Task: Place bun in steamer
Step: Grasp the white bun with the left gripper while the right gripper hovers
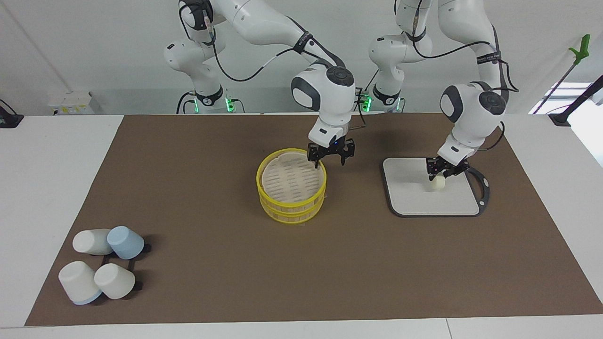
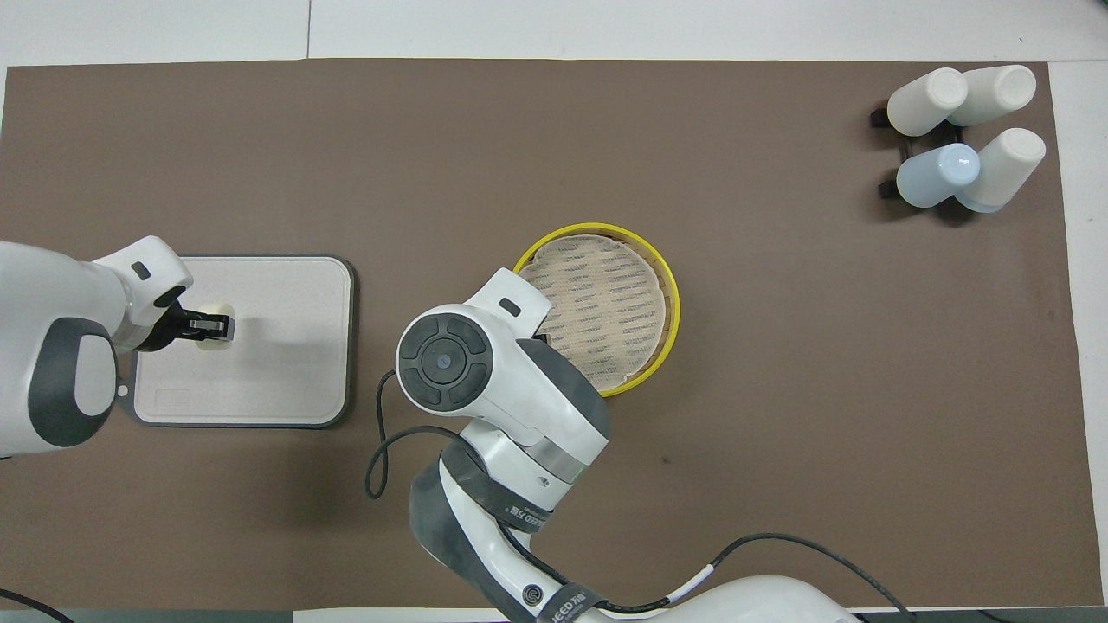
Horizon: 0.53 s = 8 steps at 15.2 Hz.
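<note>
Left gripper (image 1: 441, 176) clamps bun (image 1: 438, 183) – above board (image 1: 414, 200); right gripper (image 1: 330, 155) spread at steamer (image 1: 291, 207) rim.

Both arms have glossy white shells with dark grey joint caps and round grey end discs. Black cables loop along the links, held by black printed straps. Green lights glow at the bases. The left gripper (image 1: 442, 173) and right gripper (image 1: 331, 157) carry short black fingers under white wrists.
</note>
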Available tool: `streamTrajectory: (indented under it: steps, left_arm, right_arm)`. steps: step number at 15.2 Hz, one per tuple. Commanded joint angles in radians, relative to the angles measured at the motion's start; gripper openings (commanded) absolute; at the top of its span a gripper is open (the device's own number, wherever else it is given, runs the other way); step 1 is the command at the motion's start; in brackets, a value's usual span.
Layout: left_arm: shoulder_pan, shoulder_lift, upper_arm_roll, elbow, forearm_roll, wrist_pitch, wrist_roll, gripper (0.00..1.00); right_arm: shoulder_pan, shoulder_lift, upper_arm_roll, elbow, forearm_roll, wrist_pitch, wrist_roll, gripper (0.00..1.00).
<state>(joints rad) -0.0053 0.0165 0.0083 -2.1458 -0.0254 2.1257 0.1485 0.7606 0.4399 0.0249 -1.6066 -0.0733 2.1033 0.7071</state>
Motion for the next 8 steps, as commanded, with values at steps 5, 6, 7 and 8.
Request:
streamTrajectory:
  steps: [5, 6, 7, 8]
  left_arm:
    - [-0.082, -0.053, 0.001, 0.32, -0.01, -0.438, -0.161, 0.39]
    - [-0.084, -0.067, -0.001, 0.336, -0.01, -0.47, -0.171, 0.39]
    - [-0.084, -0.082, -0.01, 0.342, -0.011, -0.493, -0.173, 0.39]
    - [-0.084, -0.092, -0.011, 0.342, -0.011, -0.501, -0.173, 0.39]
  right_arm:
    - [-0.021, -0.033, 0.003, -0.032, -0.019, -0.011, -0.021, 0.0]
    - [-0.024, -0.033, -0.002, -0.012, -0.02, -0.031, -0.021, 0.0]
    - [-0.029, -0.021, -0.006, 0.054, -0.022, -0.095, -0.024, 0.0]
    - [-0.046, -0.003, -0.005, 0.121, -0.032, -0.168, -0.043, 0.0]
